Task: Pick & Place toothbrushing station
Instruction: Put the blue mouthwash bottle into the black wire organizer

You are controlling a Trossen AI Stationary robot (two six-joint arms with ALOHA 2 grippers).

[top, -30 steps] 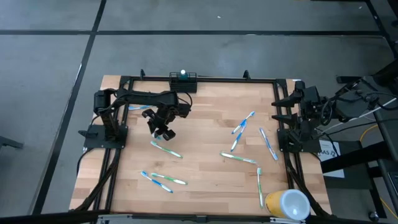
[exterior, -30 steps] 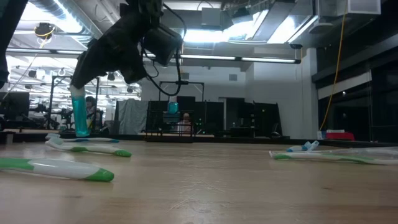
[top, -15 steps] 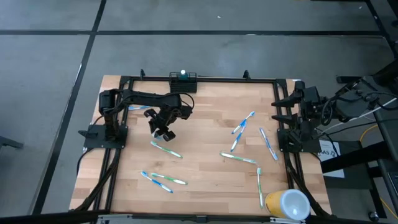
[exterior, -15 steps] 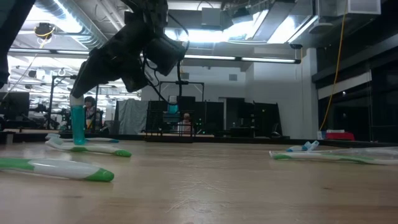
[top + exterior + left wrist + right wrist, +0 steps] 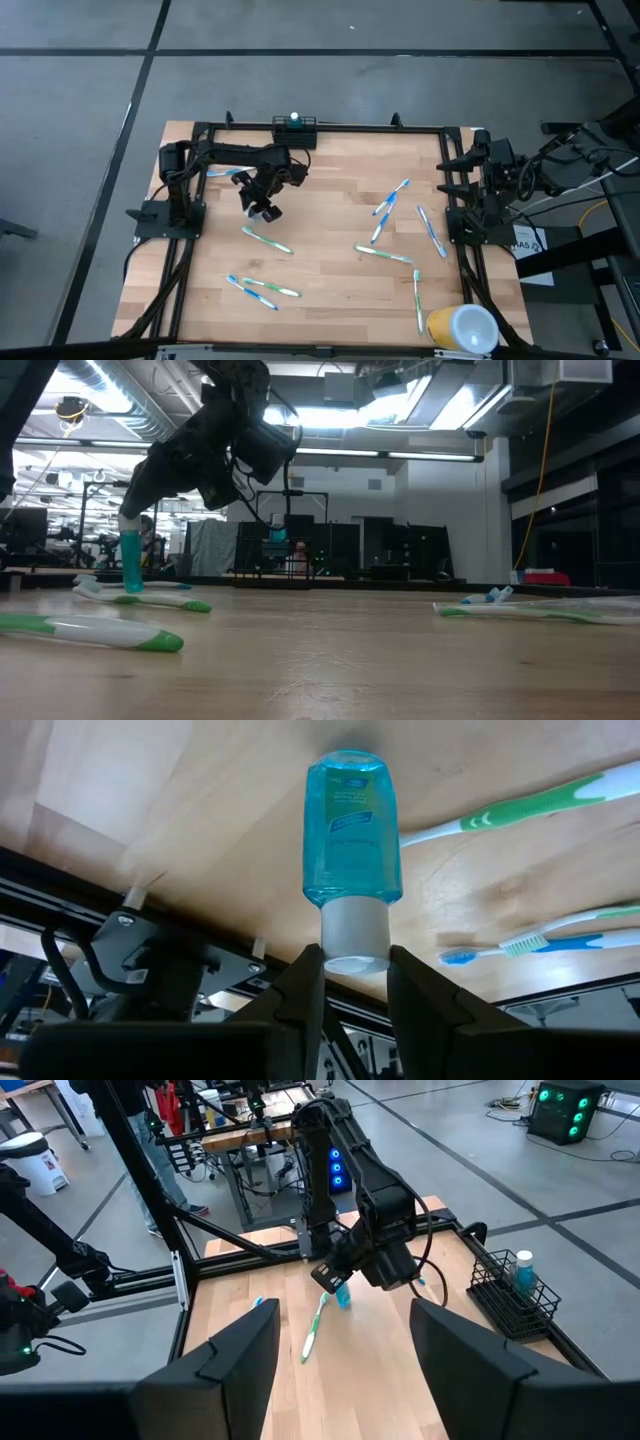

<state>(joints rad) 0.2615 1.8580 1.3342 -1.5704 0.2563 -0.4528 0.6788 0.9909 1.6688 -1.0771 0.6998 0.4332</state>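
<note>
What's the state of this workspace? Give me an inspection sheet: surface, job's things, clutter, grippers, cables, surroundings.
Surface: wooden table in a black frame, no spills seen.
Job's things: caddy at the table's back edge, with one white-capped item standing in it; blue bottle hangs cap-up, low over the table's left half; toothbrushes scattered across the table.
Clutter: yellow-and-white cup at the front right corner.
Grippers: left gripper shut on the bottle's white cap; right gripper open and empty, parked at the right edge.
Cables: loose cables on the floor right of the table.
Surroundings: grey floor, equipment racks behind.
</note>
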